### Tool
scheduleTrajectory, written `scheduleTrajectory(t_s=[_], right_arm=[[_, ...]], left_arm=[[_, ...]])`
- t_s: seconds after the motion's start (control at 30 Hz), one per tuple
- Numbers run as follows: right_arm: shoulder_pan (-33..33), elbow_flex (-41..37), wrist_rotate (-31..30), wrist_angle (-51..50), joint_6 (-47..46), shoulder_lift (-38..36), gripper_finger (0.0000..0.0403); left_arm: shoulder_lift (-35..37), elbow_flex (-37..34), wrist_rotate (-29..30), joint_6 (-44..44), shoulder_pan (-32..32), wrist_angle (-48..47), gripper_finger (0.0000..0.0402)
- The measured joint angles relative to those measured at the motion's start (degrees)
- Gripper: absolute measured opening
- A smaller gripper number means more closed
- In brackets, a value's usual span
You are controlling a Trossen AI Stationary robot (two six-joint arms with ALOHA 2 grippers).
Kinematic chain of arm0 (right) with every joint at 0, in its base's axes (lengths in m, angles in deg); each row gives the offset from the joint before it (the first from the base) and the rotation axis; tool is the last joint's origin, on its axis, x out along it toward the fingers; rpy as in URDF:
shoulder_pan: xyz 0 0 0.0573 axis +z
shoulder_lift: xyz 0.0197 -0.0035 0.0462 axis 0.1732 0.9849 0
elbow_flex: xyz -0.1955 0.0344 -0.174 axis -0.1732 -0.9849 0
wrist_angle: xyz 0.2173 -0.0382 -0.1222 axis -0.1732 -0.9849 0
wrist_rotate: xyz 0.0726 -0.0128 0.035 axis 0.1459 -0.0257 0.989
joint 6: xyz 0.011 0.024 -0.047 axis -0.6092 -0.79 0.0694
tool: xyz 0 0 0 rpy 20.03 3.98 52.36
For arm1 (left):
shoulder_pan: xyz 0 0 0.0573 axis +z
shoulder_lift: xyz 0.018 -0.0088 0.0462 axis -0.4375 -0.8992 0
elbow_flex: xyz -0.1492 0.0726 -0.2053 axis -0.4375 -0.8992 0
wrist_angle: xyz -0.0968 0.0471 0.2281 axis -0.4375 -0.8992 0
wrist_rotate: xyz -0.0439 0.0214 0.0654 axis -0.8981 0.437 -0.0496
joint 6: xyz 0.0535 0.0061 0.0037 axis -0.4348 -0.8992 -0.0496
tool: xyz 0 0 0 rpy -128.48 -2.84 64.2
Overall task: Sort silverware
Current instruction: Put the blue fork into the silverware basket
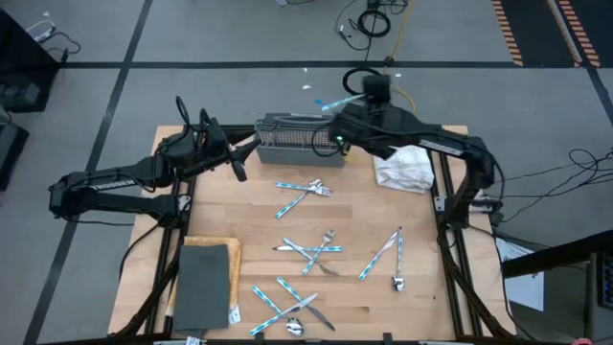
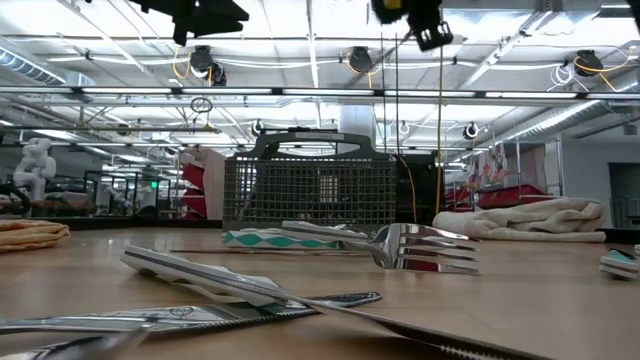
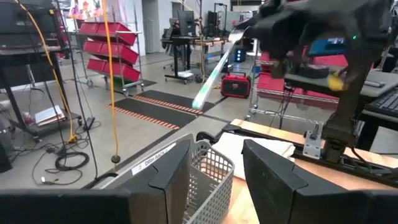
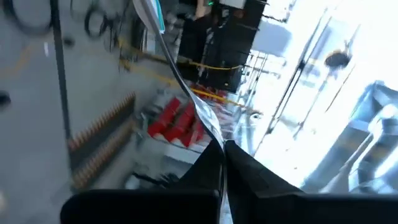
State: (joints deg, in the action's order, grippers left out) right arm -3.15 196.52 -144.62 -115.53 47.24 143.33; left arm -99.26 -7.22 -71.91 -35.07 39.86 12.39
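My right gripper [image 1: 347, 99] hangs in the air over the far side of the grey mesh basket [image 1: 302, 140], shut on one piece of silverware [image 1: 329, 103]. That piece also shows in the left wrist view [image 3: 211, 74]. My left gripper [image 1: 237, 170] waits open at the basket's left end, touching nothing; between its fingers I see the basket rim [image 3: 210, 169]. Several more pieces of silverware lie flat on the table: a fork and a mate [image 1: 305, 193], a crossed group [image 1: 311, 253], two near the right [image 1: 388, 257], and a pile by the near edge [image 1: 287, 311]. My right gripper pinches the piece of silverware by its shiny metal end [image 4: 210, 138] between the two shut fingers. The piece is lifted clear of the table. It runs on past the fingertips, tilted, and its blue-and-white handle [image 4: 155, 15] is the free end.
A white folded towel [image 1: 406, 171] lies right of the basket. A dark grey mat [image 1: 204, 287] rests on a tan cloth at the near left corner. In the low view a fork [image 2: 420, 245] and a knife [image 2: 250, 285] lie before the basket [image 2: 310, 190].
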Motion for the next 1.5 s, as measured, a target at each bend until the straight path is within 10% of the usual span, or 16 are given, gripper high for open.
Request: scheduleTrajectory(t_s=[0.57, 1.5], right_arm=[[-0.26, -1.53, 4.44, -8.10, 3.78, 5.49, 0.0000], [-1.47, -1.79, 13.55, 36.33, 37.21, 10.57, 0.0000]], left_arm=[[0.00, 0.00, 0.81, 0.00, 0.00, -0.38, 0.0151], [0.00, 0.00, 2.48, 0.02, 0.00, -1.48, 0.0151]])
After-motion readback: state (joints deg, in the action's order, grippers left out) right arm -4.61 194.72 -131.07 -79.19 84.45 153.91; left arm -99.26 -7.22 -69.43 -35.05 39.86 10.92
